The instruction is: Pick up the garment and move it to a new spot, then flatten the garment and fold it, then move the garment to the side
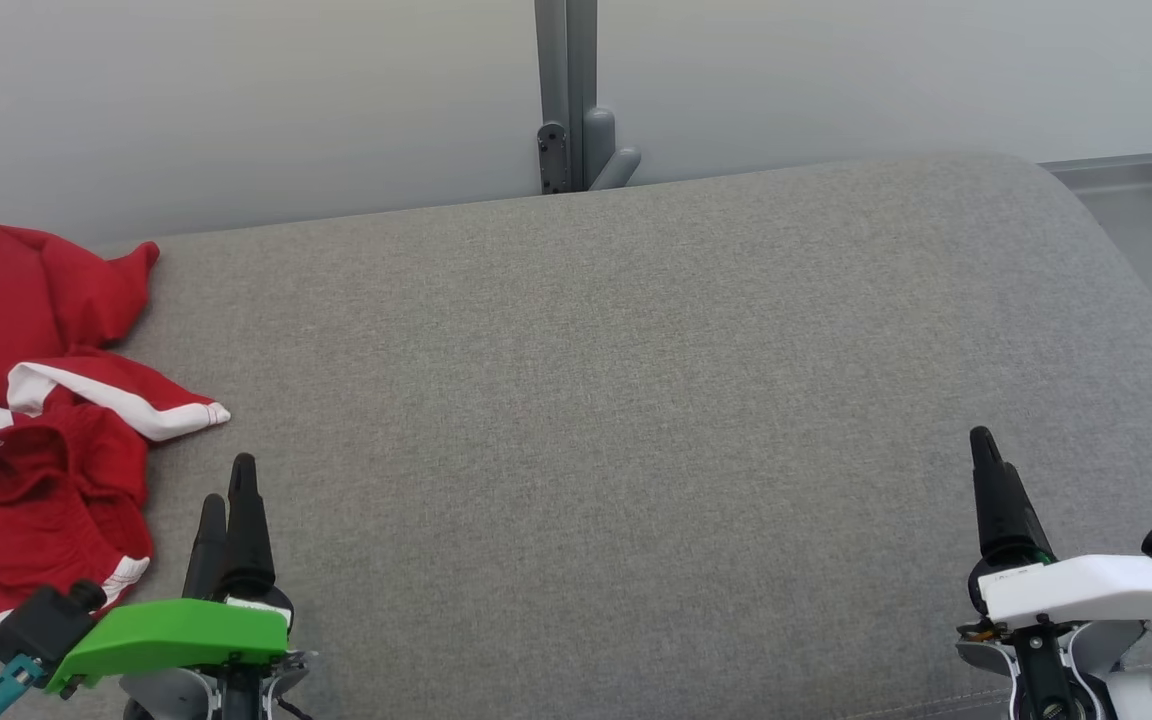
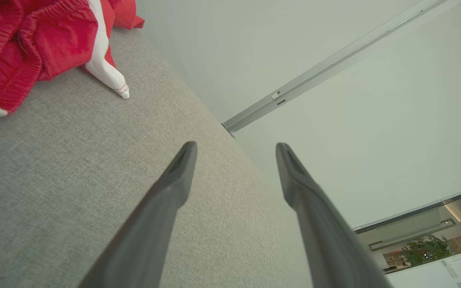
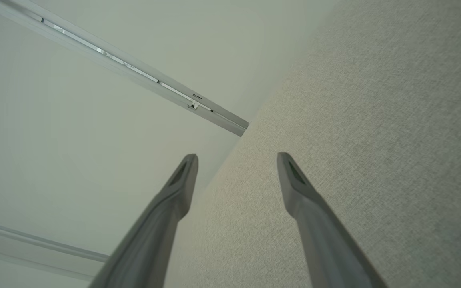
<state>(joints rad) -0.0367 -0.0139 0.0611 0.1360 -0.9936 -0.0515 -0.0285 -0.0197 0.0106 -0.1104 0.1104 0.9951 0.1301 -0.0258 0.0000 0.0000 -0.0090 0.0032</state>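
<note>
Closest to me, the left jaws and the right jaws both stand wide and empty over the grey cushion (image 1: 586, 400), well apart from each other. Just left of the left jaws, and reaching ahead of them, lies the garment (image 1: 36, 400). It is red with white trim, crumpled at the cushion's left end, and nothing is touching it. I judge that the first step, the pick-up, has not begun. The next move calls for my left jaws to swing left and down onto a raised fold and close there; the right jaws look too far off to help. The heap's long axis seems to run away from me, near to far. One white-edged flap (image 1: 166, 412) points right, across the space ahead of my left jaws. How the garment would lie flat I cannot tell. Beyond the cushion's far edge a grey post (image 1: 566, 100) stands against a pale wall (image 1: 236, 100).
</note>
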